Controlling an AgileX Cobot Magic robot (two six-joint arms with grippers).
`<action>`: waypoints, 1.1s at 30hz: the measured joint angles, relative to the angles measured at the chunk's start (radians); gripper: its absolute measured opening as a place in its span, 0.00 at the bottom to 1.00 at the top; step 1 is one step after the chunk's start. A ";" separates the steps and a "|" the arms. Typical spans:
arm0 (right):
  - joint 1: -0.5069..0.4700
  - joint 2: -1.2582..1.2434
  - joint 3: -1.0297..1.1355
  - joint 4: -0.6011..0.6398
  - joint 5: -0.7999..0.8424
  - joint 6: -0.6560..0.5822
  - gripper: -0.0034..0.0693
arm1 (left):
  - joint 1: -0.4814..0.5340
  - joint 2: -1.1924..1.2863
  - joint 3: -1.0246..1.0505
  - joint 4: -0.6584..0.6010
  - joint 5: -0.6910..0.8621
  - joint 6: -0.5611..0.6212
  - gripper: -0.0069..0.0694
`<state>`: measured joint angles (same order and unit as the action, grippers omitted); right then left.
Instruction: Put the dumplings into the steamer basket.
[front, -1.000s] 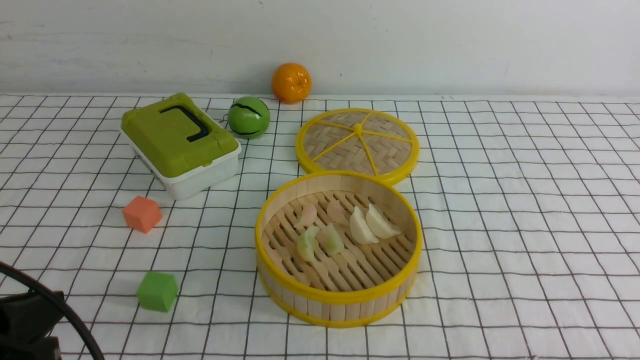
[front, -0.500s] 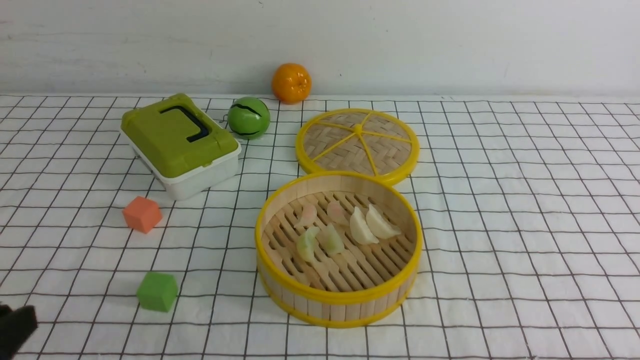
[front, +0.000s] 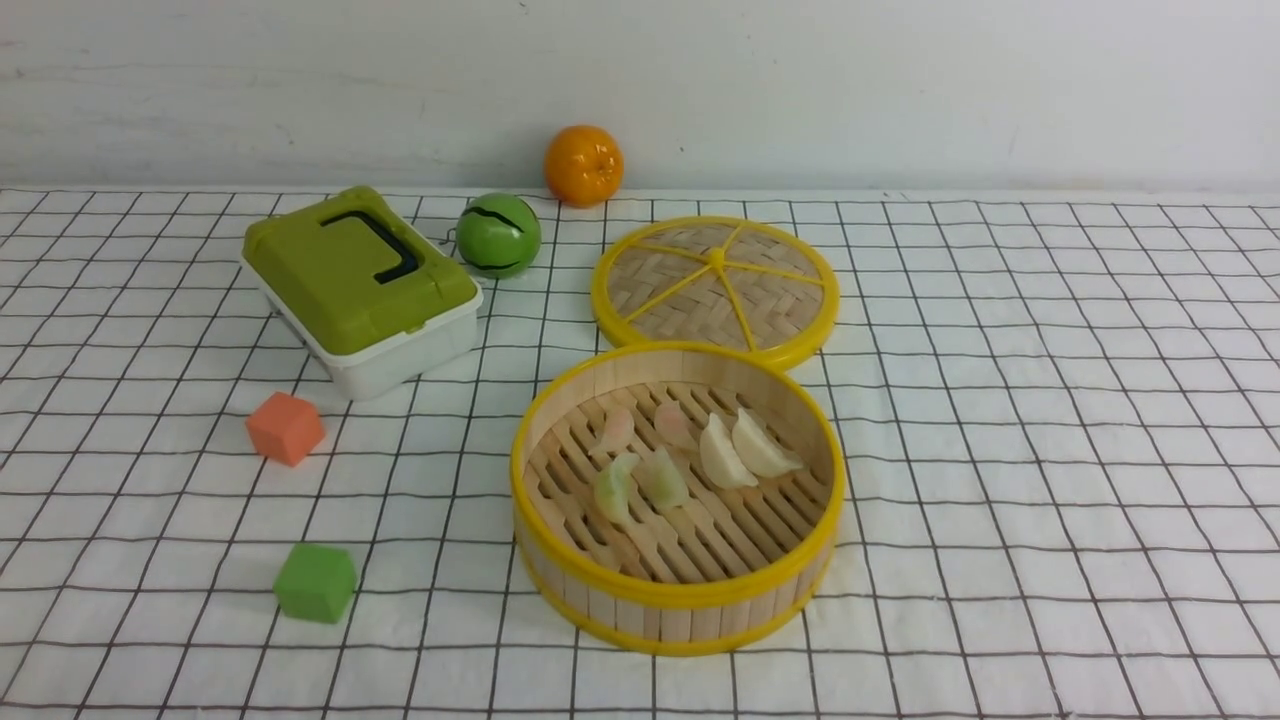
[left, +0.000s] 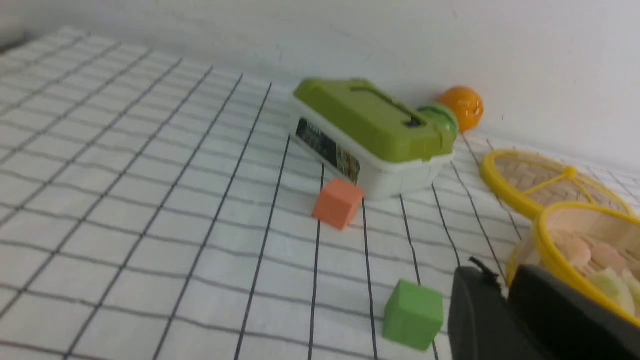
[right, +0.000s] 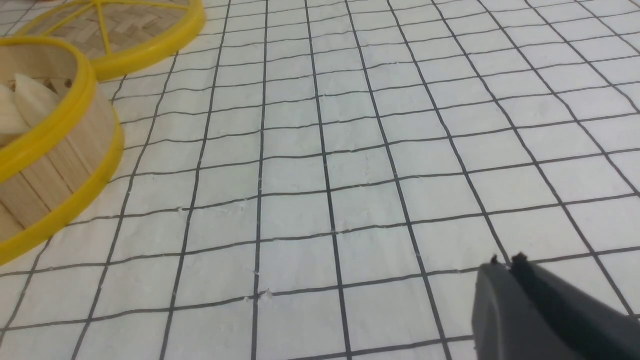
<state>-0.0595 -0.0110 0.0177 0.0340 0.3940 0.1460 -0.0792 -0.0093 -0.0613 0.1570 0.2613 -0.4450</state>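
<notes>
The steamer basket (front: 677, 600) stands at the middle of the table. Inside it lie the dumplings: two pinkish (front: 615, 428), two pale green (front: 614, 487) and two cream-white (front: 760, 445). The basket also shows in the left wrist view (left: 550, 250) and the right wrist view (right: 55, 165). My left gripper (left: 502, 280) is shut and empty, near the table's front left, short of the basket. My right gripper (right: 507, 262) is shut and empty, low over bare cloth right of the basket. Neither gripper shows in the front view.
The flat woven lid (front: 715, 285) lies behind the basket. A green-lidded white box (front: 360, 290), a green ball (front: 497, 235) and an orange (front: 583, 165) stand at the back left. An orange cube (front: 285, 428) and a green cube (front: 315, 582) lie left of the basket.
My left arm has drawn back out of the front view's lower left corner. The basket and dumplings have not moved.
</notes>
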 joint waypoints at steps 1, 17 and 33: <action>0.000 0.000 0.000 0.000 0.000 0.000 0.08 | 0.000 0.000 0.004 -0.004 -0.001 0.005 0.17; 0.000 0.000 0.000 0.000 0.000 0.000 0.10 | 0.000 0.000 0.091 -0.216 0.118 0.269 0.07; 0.000 0.000 0.000 0.000 0.000 0.000 0.13 | 0.000 0.000 0.091 -0.195 0.119 0.269 0.07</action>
<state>-0.0595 -0.0110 0.0177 0.0344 0.3940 0.1460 -0.0792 -0.0093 0.0295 -0.0382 0.3808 -0.1760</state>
